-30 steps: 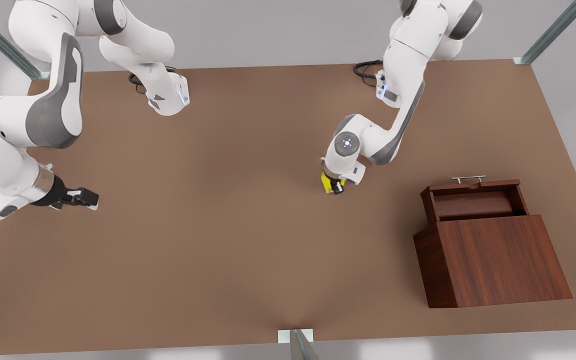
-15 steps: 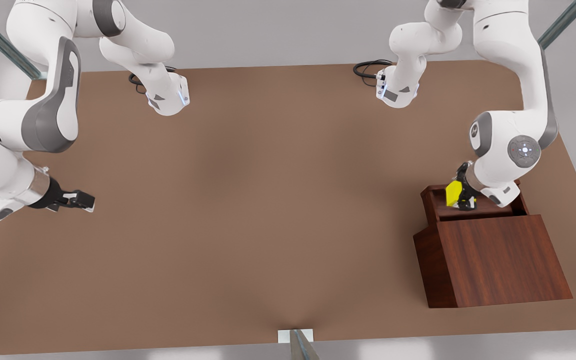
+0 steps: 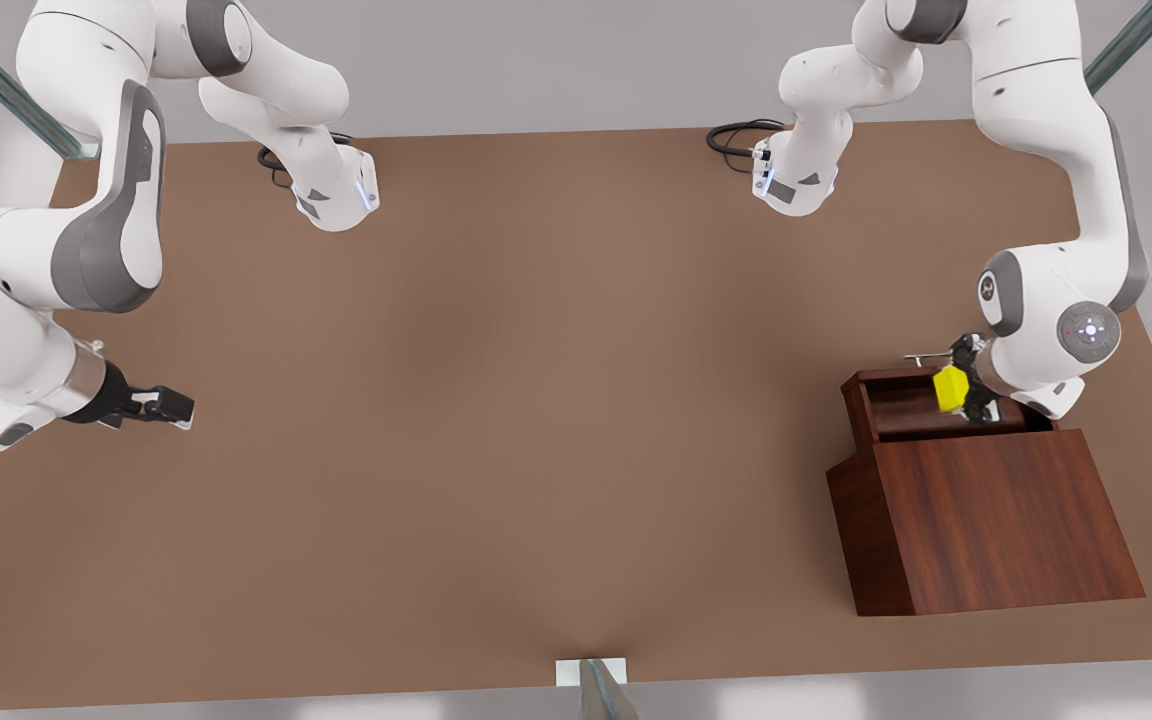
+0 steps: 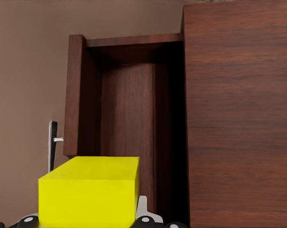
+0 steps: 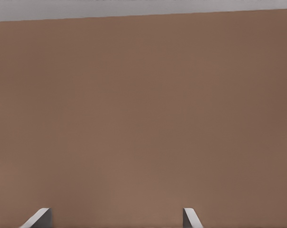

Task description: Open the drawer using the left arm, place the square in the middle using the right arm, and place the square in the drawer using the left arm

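1. Square (image 3: 950, 388) has come a long way in the last second: it was mid-counter in the left tool (image 3: 966, 392), then over the front-view-left part of the open drawer (image 3: 896, 400), and now it hangs nearer the handle (image 3: 928, 356).
2. From that I judge the last step is nearly finished; the drawer is already pulled out, and only the lowering and letting go seem left.
3. Left tool is clenched on the square, one black finger on each side, as the left wrist view shows with the yellow block (image 4: 88, 192) sitting between the pads.
4. Square is above the drawer tray, held off its floor as far as I can tell, with the cabinet (image 3: 986, 520) just beyond it.
5. Right tool (image 3: 158, 405) waits far off at the front view's left, low over the bare counter (image 3: 496, 400); its fingers (image 5: 38, 218) stand apart, grasping nothing.
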`<move>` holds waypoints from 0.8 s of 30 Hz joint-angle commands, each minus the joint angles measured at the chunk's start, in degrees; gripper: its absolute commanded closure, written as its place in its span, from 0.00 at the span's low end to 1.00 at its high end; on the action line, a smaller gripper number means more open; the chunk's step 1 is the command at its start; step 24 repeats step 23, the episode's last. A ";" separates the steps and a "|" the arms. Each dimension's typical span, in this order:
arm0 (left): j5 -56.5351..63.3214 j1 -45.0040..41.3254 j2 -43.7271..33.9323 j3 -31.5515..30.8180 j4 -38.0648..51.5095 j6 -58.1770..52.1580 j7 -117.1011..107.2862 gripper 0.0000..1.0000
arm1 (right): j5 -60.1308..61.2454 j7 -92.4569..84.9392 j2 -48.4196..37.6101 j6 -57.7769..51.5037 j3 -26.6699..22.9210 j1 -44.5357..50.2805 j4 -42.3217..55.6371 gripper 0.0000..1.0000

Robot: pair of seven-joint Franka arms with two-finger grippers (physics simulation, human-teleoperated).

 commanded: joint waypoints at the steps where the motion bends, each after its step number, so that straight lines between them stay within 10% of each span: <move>1: 0.16 0.08 0.00 0.22 0.12 0.04 0.11 0.32 | 0.00 0.00 0.04 0.00 0.00 -0.01 0.00 0.00; 4: 1.13 0.34 0.18 0.39 0.21 2.15 0.46 0.30 | 0.09 0.00 0.21 0.27 0.00 0.08 0.09 0.00; 6: 1.48 0.26 0.44 0.39 0.21 2.15 0.46 0.00 | 0.09 0.00 0.30 0.27 0.00 0.08 0.00 0.00; 12: 1.48 0.26 -0.44 0.39 2.22 0.31 0.55 0.00 | 0.26 -0.09 0.30 0.44 0.00 -0.01 0.17 0.00; 15: -1.76 -0.27 -4.04 -6.81 20.67 -32.20 39.78 0.00 | 0.26 -0.18 0.30 1.06 0.09 -0.10 0.17 0.00; 18: -4.84 -4.49 -6.94 -6.55 22.44 -33.36 75.87 0.00 | 0.35 -0.61 0.21 1.94 0.09 -0.19 0.09 0.00; 24: -6.78 -5.89 -4.04 -6.46 27.63 -33.62 75.87 0.00 | 0.35 -0.70 -0.05 1.76 0.09 -0.36 0.09 0.00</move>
